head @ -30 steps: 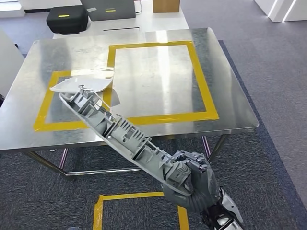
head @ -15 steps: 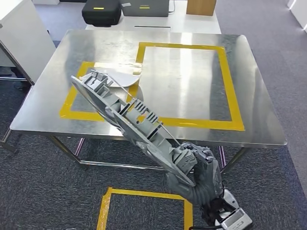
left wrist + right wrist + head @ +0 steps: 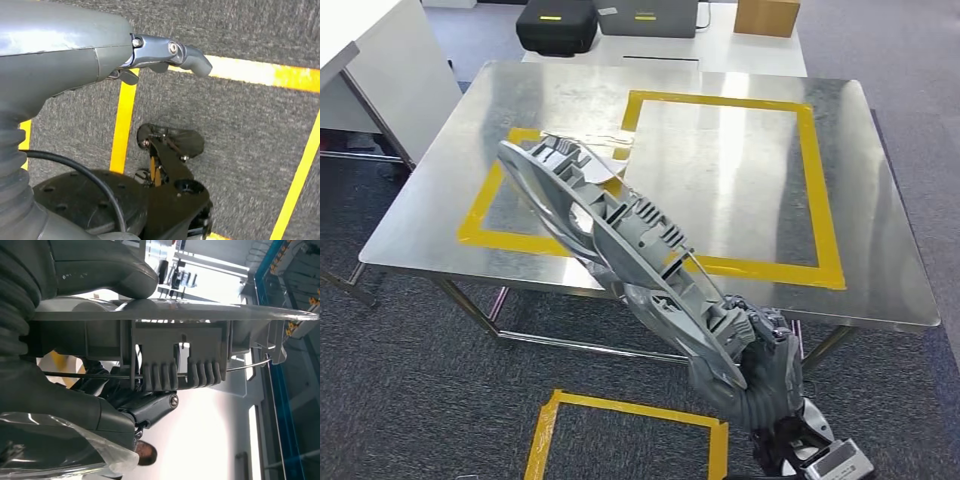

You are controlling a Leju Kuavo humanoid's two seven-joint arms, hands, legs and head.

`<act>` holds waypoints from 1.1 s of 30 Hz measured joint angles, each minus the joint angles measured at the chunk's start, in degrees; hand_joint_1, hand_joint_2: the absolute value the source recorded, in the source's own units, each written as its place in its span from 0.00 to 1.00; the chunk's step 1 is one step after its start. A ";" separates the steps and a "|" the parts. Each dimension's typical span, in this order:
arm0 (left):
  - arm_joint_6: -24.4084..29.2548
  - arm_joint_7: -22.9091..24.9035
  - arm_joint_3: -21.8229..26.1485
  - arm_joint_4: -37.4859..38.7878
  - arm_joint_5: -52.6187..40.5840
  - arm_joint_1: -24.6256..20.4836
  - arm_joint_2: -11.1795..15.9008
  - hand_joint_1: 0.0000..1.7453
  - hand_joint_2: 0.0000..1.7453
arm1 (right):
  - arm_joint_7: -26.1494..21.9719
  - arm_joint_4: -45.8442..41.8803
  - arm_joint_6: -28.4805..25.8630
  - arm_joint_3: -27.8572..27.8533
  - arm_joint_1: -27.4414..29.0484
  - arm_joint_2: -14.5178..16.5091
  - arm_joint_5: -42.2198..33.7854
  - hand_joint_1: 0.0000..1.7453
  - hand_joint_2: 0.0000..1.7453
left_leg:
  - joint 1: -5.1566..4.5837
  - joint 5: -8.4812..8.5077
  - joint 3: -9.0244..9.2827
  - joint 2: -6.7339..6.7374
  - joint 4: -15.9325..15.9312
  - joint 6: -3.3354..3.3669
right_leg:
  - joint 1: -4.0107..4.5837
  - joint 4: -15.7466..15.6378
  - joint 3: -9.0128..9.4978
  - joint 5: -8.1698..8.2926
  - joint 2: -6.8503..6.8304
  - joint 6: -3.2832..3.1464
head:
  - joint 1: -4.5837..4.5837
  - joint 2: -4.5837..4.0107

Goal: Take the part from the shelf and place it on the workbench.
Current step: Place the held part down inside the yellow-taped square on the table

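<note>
The right hand [image 3: 761,365] has its fingers [image 3: 765,330] clenched around one end of the long grey ribbed part [image 3: 622,240]. The part's long axis points toward 10 o'clock, its far end above the steel counter [image 3: 878,250]. The left hand [image 3: 113,45] holds nothing, fingers [image 3: 188,55] extended.

white part [image 3: 580,158] on the workbench [image 3: 743,150] half hidden behind the held grey part [image 3: 622,240]

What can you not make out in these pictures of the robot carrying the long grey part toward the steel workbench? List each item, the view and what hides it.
- White piece on the workbench, head view: mostly covered by the grey part.
- Right hand, head view: its fingers are behind the part.
- Left hand, left wrist view: mostly behind its own grey cover.
</note>
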 joint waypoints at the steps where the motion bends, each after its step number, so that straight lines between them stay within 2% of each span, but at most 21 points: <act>1: -0.01 -0.04 0.03 0.00 -0.07 -0.02 0.03 0.00 1.00 | -0.02 -0.09 -0.25 -0.23 0.08 0.15 0.11 1.00 1.00 | 0.07 -0.88 -0.56 0.08 1.45 -0.31 | -0.12 -0.09 0.21 -0.06 -0.11 -0.33 | -0.17 -0.01; 2: -0.01 -0.08 0.06 0.00 -0.15 -0.05 0.06 0.00 1.00 | -0.04 -0.21 -0.53 -0.45 0.14 0.33 0.24 1.00 1.00 | 0.17 -2.29 -1.72 0.16 4.12 -0.62 | -0.21 -0.15 0.45 -0.15 -0.24 -0.63 | -0.32 -0.01; 4: -0.04 -0.11 0.13 0.00 -0.21 -0.04 0.02 0.00 1.00 | -0.11 -0.36 -1.04 -0.84 0.28 0.75 0.51 1.00 1.00 | 0.35 -5.49 -5.42 0.26 11.79 -1.07 | -0.17 -0.15 0.80 -0.48 -0.40 -1.04 | -0.55 -0.01; 5: -0.05 -0.11 0.15 0.00 -0.23 0.01 0.00 0.00 1.00 | -0.13 -0.38 -1.21 -1.03 0.37 0.90 0.61 1.00 1.00 | 0.41 -6.26 -7.00 0.27 14.76 -1.18 | -0.15 -0.15 0.99 -0.64 -0.42 -1.11 | -0.55 0.00; 6: -0.06 -0.11 0.16 0.00 -0.24 0.05 -0.02 0.00 1.00 | -0.14 -0.38 -1.35 -1.20 0.48 0.98 0.70 1.00 1.00 | 0.42 -5.93 -7.78 0.28 15.87 -1.18 | -0.13 -0.14 1.21 -0.82 -0.40 -1.11 | -0.56 0.00; 7: -0.06 -0.11 0.17 0.00 -0.25 0.09 -0.01 0.00 1.00 | -0.13 -0.38 -1.49 -1.35 0.59 1.05 0.79 1.00 1.00 | 0.42 -4.49 -7.52 0.29 14.79 -1.09 | -0.13 -0.14 1.51 -1.03 -0.37 -1.07 | -0.56 0.00; 9: -0.06 -0.10 0.19 0.00 -0.28 0.10 0.05 0.00 1.00 | -0.11 -0.39 -1.78 -1.62 0.75 1.25 0.97 1.00 1.00 | 0.35 -0.11 -4.62 0.35 7.84 -0.60 | -0.13 -0.16 2.16 -1.55 -0.34 -0.83 | -0.54 -0.01; 10: -0.07 -0.10 0.21 0.00 -0.32 0.07 0.10 0.00 1.00 | -0.11 -0.42 -1.95 -1.75 0.78 1.36 1.03 1.00 1.00 | 0.22 1.31 -3.07 0.42 4.33 -0.30 | -0.04 -0.13 2.40 -1.85 -0.31 -0.57 | -0.53 -0.01; 12: -0.11 -0.10 0.26 0.00 -0.37 -0.04 0.15 0.00 1.00 | -0.11 -0.58 -2.32 -2.03 0.87 1.57 1.12 1.00 1.00 | -0.07 1.70 -1.56 0.53 0.78 0.17 | 0.08 -0.14 2.41 -2.20 -0.32 0.10 | -0.50 -0.01; 16: -0.14 -0.11 0.27 -0.01 -0.44 0.09 0.07 0.00 1.00 | 0.02 -0.86 -2.84 -2.72 1.07 1.90 1.21 1.00 1.00 | 0.23 1.14 -0.85 0.45 -0.46 1.12 | 0.13 0.80 1.96 -3.38 -0.34 1.34 | -0.34 -0.01; 17: -0.14 -0.11 0.28 -0.02 -0.44 0.08 0.05 0.00 1.00 | 0.02 -0.93 -2.89 -2.86 1.11 1.91 1.23 1.00 1.00 | 0.40 1.08 -0.52 0.45 -0.75 1.41 | 0.13 2.91 0.89 -4.46 -0.29 1.54 | -0.22 -0.01; 19: -0.16 -0.11 0.29 -0.02 -0.44 -0.03 0.09 0.00 1.00 | 0.04 -0.98 -3.03 -3.07 1.23 1.91 1.26 1.00 1.00 | 0.38 0.73 -0.11 0.45 -0.84 1.90 | 0.10 10.37 -3.31 -7.35 -0.21 1.77 | -0.05 0.00; 20: -0.19 -0.11 0.30 -0.02 -0.45 -0.05 0.09 0.00 1.00 | 0.11 -0.99 -3.18 -3.18 1.35 1.91 1.33 1.00 1.00 | 0.34 0.53 0.08 0.43 -0.83 2.02 | 0.09 13.79 -5.51 -8.15 -0.21 1.86 | -0.02 -0.01; 21: -0.22 -0.11 0.30 -0.02 -0.47 -0.04 0.08 0.00 1.00 | 0.25 -1.00 -3.40 -3.33 1.50 1.91 1.41 1.00 1.00 | 0.31 0.29 0.34 0.39 -0.82 2.08 | 0.09 15.82 -7.13 -8.06 -0.21 1.92 | -0.01 -0.01; 22: -0.25 -0.11 0.30 -0.02 -0.50 0.00 0.07 0.00 1.00 | 0.43 -1.00 -3.65 -3.50 1.64 1.91 1.50 1.00 1.00 | 0.30 0.01 0.70 0.32 -0.80 2.07 | 0.09 15.45 -7.58 -6.66 -0.21 1.94 | 0.01 -0.01; 23: -0.27 -0.11 0.31 -0.02 -0.53 0.04 0.04 0.00 1.00 | 0.64 -1.00 -3.95 -3.70 1.75 1.92 1.56 1.00 1.00 | 0.30 -0.33 1.18 0.24 -0.79 1.99 | 0.09 12.83 -6.90 -4.26 -0.22 1.89 | 0.04 -0.01; 25: -0.29 -0.11 0.32 -0.02 -0.61 0.05 -0.03 0.00 1.00 | 1.00 -1.01 -4.56 -4.18 1.87 1.96 1.47 1.00 1.00 | 0.20 -1.09 2.08 0.08 -0.72 1.62 | 0.13 5.23 -3.83 0.21 -0.22 1.63 | 0.04 -0.01; 26: -0.30 -0.10 0.33 -0.02 -0.63 0.01 -0.05 0.00 1.00 | 1.11 -1.06 -4.91 -4.45 1.92 2.03 1.37 1.00 1.00 | 0.12 -1.39 2.25 0.03 -0.62 1.37 | 0.18 2.39 -2.43 1.11 -0.18 1.36 | 0.03 -0.01; 27: -0.30 -0.09 0.34 -0.01 -0.65 -0.02 -0.06 0.00 1.00 | 1.18 -1.12 -5.33 -4.73 2.05 2.15 1.28 1.00 1.00 | 0.03 -1.57 2.26 0.00 -0.57 1.11 | 0.26 1.04 -1.66 1.12 -0.14 1.10 | -0.05 -0.01; 31: -0.25 -0.04 0.35 -0.02 -0.74 -0.07 -0.02 0.00 1.00 | 1.22 -1.41 -6.97 -6.00 2.87 2.98 1.28 1.00 1.00 | -0.01 -2.50 2.24 0.11 0.14 -0.07 | 0.02 0.13 -0.64 0.34 -0.07 -0.23 | -0.49 0.00; 33: -0.19 -0.04 0.36 -0.02 -0.74 -0.07 0.04 0.00 1.00 | 1.19 -1.54 -7.16 -6.38 2.98 3.34 1.27 1.00 1.00 | 0.17 -4.82 0.00 0.26 5.01 -0.74 | -0.20 -0.14 0.06 0.04 -0.26 -0.84 | -0.80 0.00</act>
